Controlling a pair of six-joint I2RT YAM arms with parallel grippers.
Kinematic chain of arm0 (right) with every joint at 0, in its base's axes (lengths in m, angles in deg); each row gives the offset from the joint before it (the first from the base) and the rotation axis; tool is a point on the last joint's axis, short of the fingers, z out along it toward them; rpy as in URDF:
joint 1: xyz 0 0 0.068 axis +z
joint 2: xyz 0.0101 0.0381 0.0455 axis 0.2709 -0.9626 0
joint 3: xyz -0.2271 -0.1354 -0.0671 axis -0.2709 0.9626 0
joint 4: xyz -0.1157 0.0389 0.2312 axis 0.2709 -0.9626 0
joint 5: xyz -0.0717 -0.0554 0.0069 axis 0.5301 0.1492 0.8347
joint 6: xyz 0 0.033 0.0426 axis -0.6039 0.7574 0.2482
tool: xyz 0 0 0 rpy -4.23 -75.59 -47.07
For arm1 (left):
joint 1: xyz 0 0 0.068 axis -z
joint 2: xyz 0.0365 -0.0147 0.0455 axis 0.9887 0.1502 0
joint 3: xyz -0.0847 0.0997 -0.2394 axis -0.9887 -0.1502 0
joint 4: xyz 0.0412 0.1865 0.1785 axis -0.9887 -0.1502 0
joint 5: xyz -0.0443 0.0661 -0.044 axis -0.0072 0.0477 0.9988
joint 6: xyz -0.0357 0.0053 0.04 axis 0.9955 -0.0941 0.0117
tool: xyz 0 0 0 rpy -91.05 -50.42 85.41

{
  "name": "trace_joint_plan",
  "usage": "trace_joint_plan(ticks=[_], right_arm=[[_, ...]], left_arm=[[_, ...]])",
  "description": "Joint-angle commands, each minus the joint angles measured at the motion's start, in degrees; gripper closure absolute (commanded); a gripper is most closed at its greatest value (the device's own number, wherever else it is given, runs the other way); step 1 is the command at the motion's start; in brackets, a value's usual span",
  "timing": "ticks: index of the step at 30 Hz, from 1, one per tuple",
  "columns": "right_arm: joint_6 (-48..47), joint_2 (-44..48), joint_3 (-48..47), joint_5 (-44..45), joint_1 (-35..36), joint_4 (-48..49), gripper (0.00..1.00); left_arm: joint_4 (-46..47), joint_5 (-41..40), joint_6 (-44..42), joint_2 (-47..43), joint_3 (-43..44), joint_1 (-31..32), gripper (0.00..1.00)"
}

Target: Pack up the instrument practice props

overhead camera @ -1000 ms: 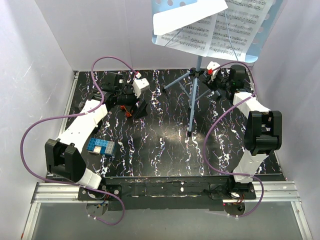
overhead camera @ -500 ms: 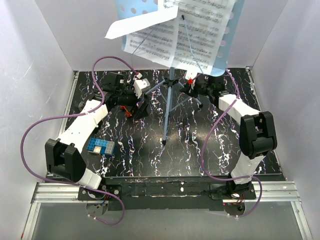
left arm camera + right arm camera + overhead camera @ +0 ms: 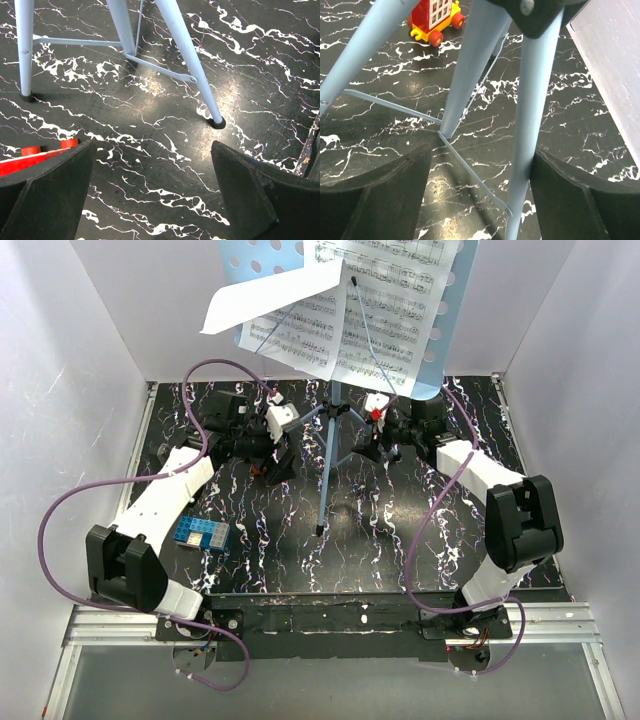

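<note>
Music stand [image 3: 452, 320] upright on worktop [image 3: 250, 540] with sheet music [image 3: 385, 310], left jaws apart — right jaws apart around its legs.

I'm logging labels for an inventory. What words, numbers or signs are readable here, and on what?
Sheet-music pages: printed staves and notes, too small to read any words.
Music stand, red-and-yellow toy: no lettering visible.
No readable text anywhere else.
</note>
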Motion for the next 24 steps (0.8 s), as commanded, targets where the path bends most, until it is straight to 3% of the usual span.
trace_joint_plan(ticks=[1, 11, 14, 19, 22, 24], right_arm=[[3.72, 6.96, 2.75, 2.39, -1.31, -1.99, 0.16], [5.04, 26.37, 12.06, 5.2, -3.34, -17.88, 0.11], [10.65, 33.4, 11.64, 7.3, -3.25, -26.74, 0.11], [18.66, 45.62, 4.36, 11.08, -3.34, -44.5, 0.05], [19.19, 50.11, -3.72, 13.02, -3.43, -53.99, 0.02], [18.41, 50.48, -10.48, 11.72, -3.34, -58.92, 0.02]], left_arm=[[0.29, 0.83, -0.13, -5.84, -2.05, 0.27, 0.02], [2.05, -1.27, -1.88, -19.55, -7.94, 0.27, 0.02], [1.17, -5.39, -2.94, -23.24, -6.72, 0.19, 0.02], [-1.82, -17.42, -4.07, -26.94, -0.31, 0.19, 0.02], [-0.51, -24.28, -6.19, -29.4, 2.07, 0.19, 0.02], [1.6, -24.75, -6.8, -31.07, 3.56, 0.19, 0.02]])
